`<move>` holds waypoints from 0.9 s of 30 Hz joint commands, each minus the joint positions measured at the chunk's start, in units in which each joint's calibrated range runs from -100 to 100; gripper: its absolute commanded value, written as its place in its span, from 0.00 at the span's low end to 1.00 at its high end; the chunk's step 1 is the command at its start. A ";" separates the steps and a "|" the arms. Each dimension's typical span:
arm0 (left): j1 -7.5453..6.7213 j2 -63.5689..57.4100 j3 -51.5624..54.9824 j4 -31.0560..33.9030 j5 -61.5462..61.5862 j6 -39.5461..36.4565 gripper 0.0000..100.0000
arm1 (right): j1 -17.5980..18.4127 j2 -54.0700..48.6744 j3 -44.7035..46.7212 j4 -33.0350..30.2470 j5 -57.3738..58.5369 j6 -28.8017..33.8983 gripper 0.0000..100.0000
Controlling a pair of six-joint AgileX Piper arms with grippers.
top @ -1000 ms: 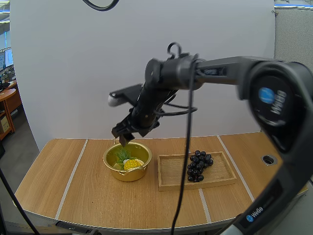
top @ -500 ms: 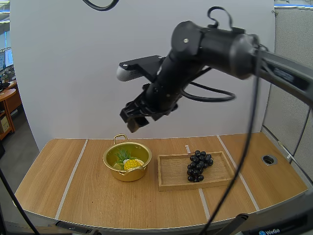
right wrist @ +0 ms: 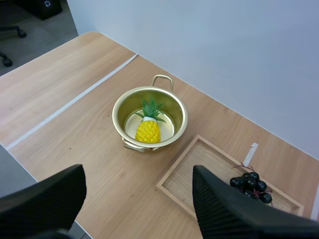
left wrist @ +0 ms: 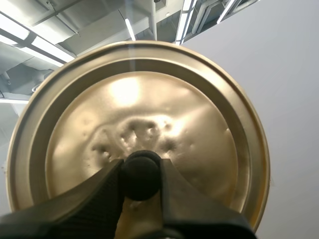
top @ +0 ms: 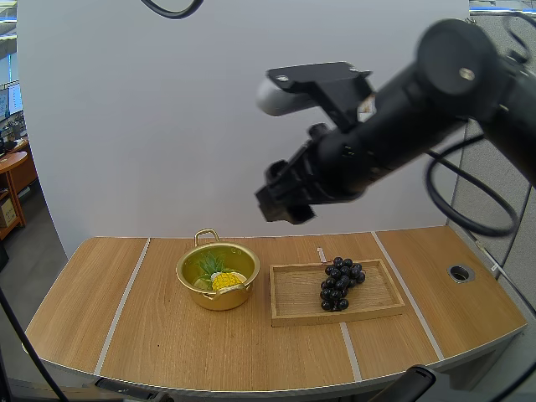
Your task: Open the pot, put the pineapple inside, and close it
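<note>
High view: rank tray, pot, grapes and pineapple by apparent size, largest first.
1. tray
2. pot
3. grapes and pineapple: about alike; the pot wall hides part of the pineapple, so no ranking.

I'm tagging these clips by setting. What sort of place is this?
Probably a robotics test bench, not a kitchen: a robot arm above a taped wooden table, a plain white screen behind, and staged props, a gold pot holding a pineapple beside a wooden tray of grapes.

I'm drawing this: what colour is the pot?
The pot is shiny gold, clearest in the right wrist view.
</note>
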 commanded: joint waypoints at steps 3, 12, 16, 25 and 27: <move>0.00 -0.49 -0.30 0.15 -2.00 -0.60 0.00 | -1.03 -5.41 4.10 -0.70 0.03 0.20 1.00; 0.00 -0.49 -0.30 0.15 -2.00 -0.60 0.00 | -2.28 -12.74 11.62 -1.71 0.03 1.28 1.00; 0.00 -0.49 -0.30 0.15 -2.00 -0.60 0.00 | -2.71 -14.52 13.58 -0.71 0.03 1.28 0.86; 0.00 -0.49 -0.30 0.15 -2.00 -0.60 0.00 | -4.76 -19.17 17.12 1.35 0.03 1.28 0.00; 0.00 -0.49 -0.30 0.15 -2.00 -0.60 0.00 | -4.85 -19.78 17.40 0.47 0.03 1.28 0.00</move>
